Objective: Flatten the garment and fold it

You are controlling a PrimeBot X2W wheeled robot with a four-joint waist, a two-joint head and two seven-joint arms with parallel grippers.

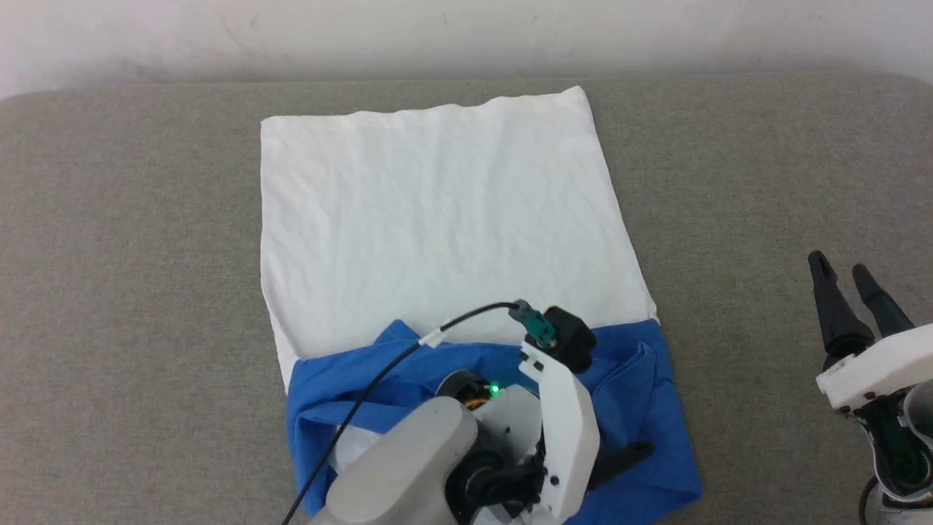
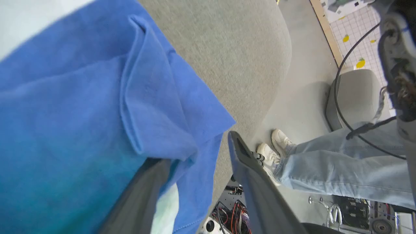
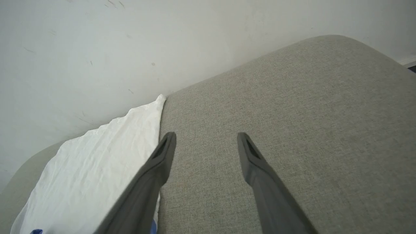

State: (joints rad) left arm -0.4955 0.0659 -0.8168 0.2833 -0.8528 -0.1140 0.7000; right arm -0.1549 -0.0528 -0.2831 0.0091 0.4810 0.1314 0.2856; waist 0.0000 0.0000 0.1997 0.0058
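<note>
The left pincer (image 2: 198, 149) gapes wide, one finger (image 2: 143, 191) tucked under the shirt's (image 1: 437, 219) folded blue sleeve. The white body lies flat to its left on the grey pad (image 1: 109, 292). The right pincer (image 1: 840, 266), also wide, hovers over bare pad, the shirt apart to its left.

Surface: grey woven-fabric padded platform (image 1: 765, 168) with rounded far corners.
On it: white jersey shirt with blue sleeves (image 1: 444, 219), spread at centre, blue end nearest.
</note>
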